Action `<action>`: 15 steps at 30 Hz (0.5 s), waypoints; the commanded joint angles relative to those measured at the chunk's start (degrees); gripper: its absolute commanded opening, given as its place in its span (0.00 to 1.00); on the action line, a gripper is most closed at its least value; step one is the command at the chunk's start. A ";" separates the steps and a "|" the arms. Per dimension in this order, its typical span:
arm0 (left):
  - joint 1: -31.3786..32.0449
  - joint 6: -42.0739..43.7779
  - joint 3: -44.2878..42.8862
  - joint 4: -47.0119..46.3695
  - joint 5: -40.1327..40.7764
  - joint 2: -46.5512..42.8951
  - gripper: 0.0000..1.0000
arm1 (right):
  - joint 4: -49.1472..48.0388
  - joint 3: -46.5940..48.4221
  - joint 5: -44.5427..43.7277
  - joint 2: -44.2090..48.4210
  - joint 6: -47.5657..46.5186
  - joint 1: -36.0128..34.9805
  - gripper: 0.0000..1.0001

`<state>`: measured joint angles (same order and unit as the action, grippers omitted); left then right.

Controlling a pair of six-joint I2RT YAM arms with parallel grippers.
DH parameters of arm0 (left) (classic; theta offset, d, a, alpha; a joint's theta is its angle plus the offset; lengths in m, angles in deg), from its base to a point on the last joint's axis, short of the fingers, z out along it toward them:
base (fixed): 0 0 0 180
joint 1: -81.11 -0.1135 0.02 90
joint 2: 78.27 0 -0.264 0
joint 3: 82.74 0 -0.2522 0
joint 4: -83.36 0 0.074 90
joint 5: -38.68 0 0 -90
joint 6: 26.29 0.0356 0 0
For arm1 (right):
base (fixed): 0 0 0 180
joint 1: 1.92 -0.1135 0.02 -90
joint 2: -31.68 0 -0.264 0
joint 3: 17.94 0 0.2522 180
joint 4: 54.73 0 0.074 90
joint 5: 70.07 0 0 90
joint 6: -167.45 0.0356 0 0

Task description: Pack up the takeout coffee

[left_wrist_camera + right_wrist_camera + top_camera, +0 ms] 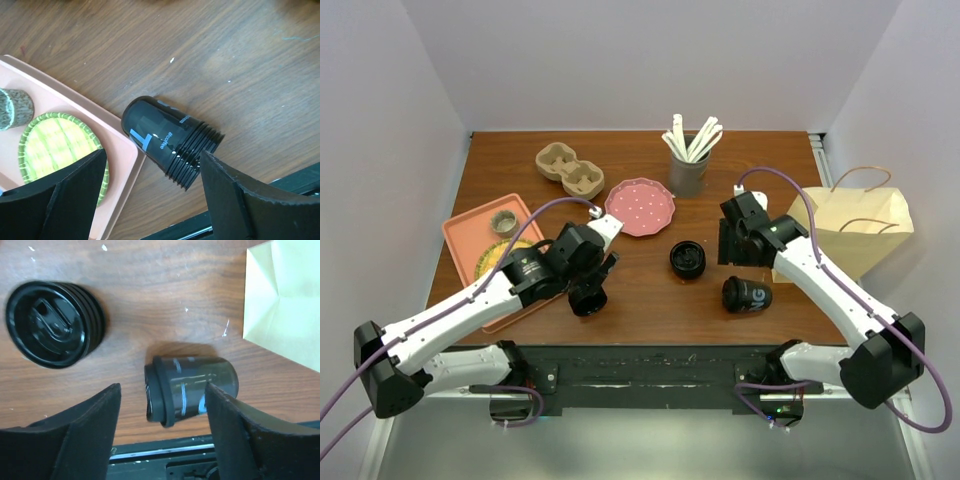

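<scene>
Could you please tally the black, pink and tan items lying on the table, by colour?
Black: 3 (nested cup stack, lid stack, single cup)
Pink: 2 (tray, dotted plate)
Tan: 2 (cup carrier, bag)
Total: 7

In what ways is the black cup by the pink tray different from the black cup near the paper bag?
The cup stack by the pink tray is several cups nested, rims showing; the lidded cup near the paper bag is single. The cup stack has no lid; the lidded cup is capped. Both are black with blue print and lie sideways on the wooden table.
</scene>
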<state>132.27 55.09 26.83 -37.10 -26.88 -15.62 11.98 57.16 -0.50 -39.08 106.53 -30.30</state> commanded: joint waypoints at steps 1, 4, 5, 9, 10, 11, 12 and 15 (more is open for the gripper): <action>0.26 -2.89 -0.46 -3.41 -3.79 -2.79 0.80 | 0.84 -2.45 1.96 0.71 -0.08 0.17 0.62; 0.17 -3.51 -0.46 -5.17 -4.41 -4.38 0.80 | 1.63 -4.91 5.38 2.46 0.71 0.17 0.55; 0.17 -3.51 -0.46 -5.96 -4.58 -4.99 0.80 | 1.72 -5.09 6.18 2.99 0.63 -0.09 0.54; 0.17 -2.90 -0.64 -7.98 -8.86 -5.26 0.79 | 4.79 -2.46 5.83 3.09 1.85 -0.89 0.53; 0.17 -2.63 -0.55 -8.68 -10.80 -5.35 0.78 | 5.84 -2.19 6.53 2.83 2.20 -0.80 0.53; 0.17 -2.11 -0.29 -11.04 -13.17 -5.35 0.76 | 6.20 -2.02 7.06 2.91 2.90 -0.89 0.53; 0.17 -1.75 0.06 -12.54 -17.55 -5.26 0.75 | 6.38 -1.15 7.33 3.00 3.35 -0.80 0.54; 0.17 -3.76 1.38 -17.99 -19.96 -5.26 0.74 | 10.41 1.57 7.07 3.70 4.23 -0.80 0.55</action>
<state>132.27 52.75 27.16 -45.56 -39.07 -20.43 17.09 53.62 5.62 -37.14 108.58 -30.92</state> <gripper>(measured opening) 0.747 0.534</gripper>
